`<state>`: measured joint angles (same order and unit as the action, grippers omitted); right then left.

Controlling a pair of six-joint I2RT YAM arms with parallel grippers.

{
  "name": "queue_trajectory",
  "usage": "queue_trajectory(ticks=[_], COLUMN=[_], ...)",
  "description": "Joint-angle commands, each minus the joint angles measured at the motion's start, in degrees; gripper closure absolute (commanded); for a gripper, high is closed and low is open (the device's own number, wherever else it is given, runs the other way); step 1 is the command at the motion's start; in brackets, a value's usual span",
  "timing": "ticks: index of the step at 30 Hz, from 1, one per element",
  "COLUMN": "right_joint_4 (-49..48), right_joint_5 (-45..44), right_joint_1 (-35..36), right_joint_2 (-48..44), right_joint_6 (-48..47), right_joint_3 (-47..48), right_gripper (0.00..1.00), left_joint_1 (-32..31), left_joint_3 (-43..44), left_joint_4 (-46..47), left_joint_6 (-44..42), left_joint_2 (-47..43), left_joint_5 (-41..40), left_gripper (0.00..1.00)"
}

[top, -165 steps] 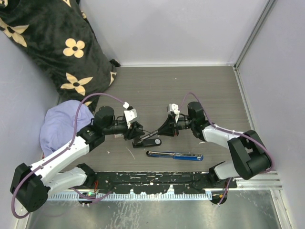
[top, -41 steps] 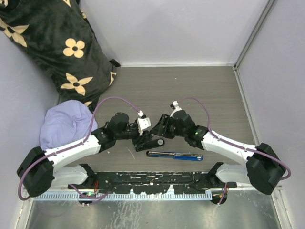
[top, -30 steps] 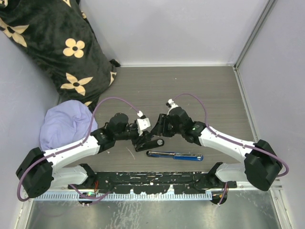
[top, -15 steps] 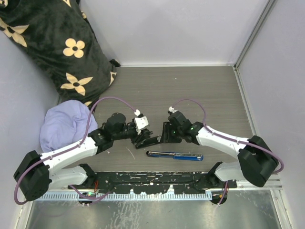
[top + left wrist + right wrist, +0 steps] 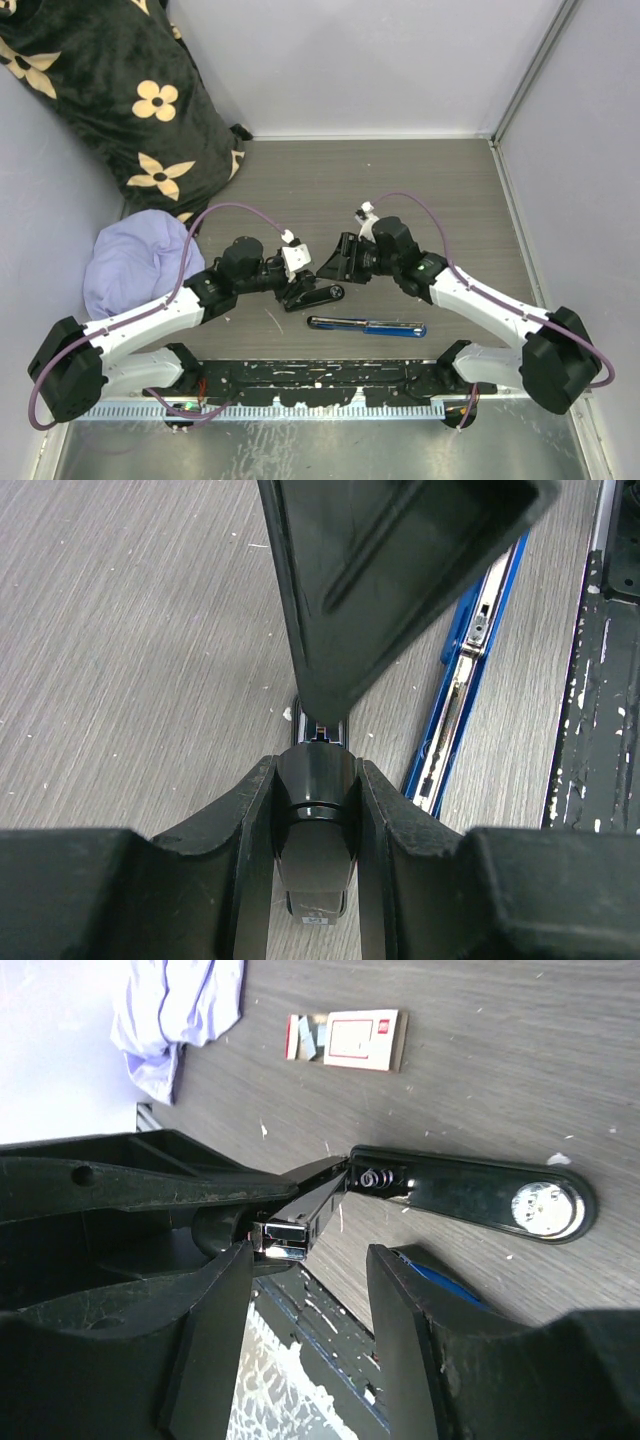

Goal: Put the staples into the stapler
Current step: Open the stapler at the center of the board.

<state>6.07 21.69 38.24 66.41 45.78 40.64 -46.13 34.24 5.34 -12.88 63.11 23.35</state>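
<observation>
1. The left gripper (image 5: 315,785) is clamping the black stapler (image 5: 318,294), with its fingers (image 5: 250,810) pressing on both sides of the stapler's rounded end.
2. The black stapler is sitting opened up on the grey table (image 5: 400,190). Its base is lying flat with a coil spring showing, and its upper arm, tipped in chrome, is angling away from the base at the hinge.
3. The right gripper (image 5: 312,1260) is hovering just beside the black stapler on the side opposite the left gripper. Its jaws are standing apart with table, rail and the stapler's chrome tip showing between them, and it is holding nothing.
4. The stapler's chrome tip is showing right next to one of the right gripper's fingertips (image 5: 235,1270); I cannot tell whether the two are touching.
5. The staples box (image 5: 345,1038) is lying flat on the table, apart from the black stapler, on the side toward the purple cloth (image 5: 130,265). No gripper is touching it, and it is showing only in the right wrist view.
6. A blue stapler (image 5: 367,326) is lying opened out flat near the black stapler, between it and the black rail (image 5: 330,375) where the arms are bolted.
7. A black pillow with cream flowers (image 5: 120,90) is resting well apart from the black stapler, beyond the purple cloth.
</observation>
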Motion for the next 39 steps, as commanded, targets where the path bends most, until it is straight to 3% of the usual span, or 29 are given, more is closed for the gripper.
queue_trajectory(ticks=[1,12,25,39], right_joint_4=[-4.3,-4.9,6.5,6.2], right_joint_5=[3.3,1.8,-10.7,-17.5], right_joint_1=[1.6,2.3,2.4,2.3], right_joint_2=[1.6,3.6,8.5,20.0], right_joint_6=[0.8,1.0,-5.6,-10.3], right_joint_3=[2.5,2.7,1.8,0.3], right_gripper=[0.45,0.45,0.47,0.47], left_joint_1=[0.1,0.1,0.1,0.2], left_joint_3=[1.0,1.0,-0.1,-1.4], left_joint_4=[5.9,6.1,7.6,8.8], left_joint_6=[-0.2,-0.3,0.1,0.3], left_joint_2=[-1.1,-1.1,-2.5,-3.2], left_joint_5=[1.4,1.6,0.2,-1.2], left_gripper=[1.00,1.00,1.00,1.00])
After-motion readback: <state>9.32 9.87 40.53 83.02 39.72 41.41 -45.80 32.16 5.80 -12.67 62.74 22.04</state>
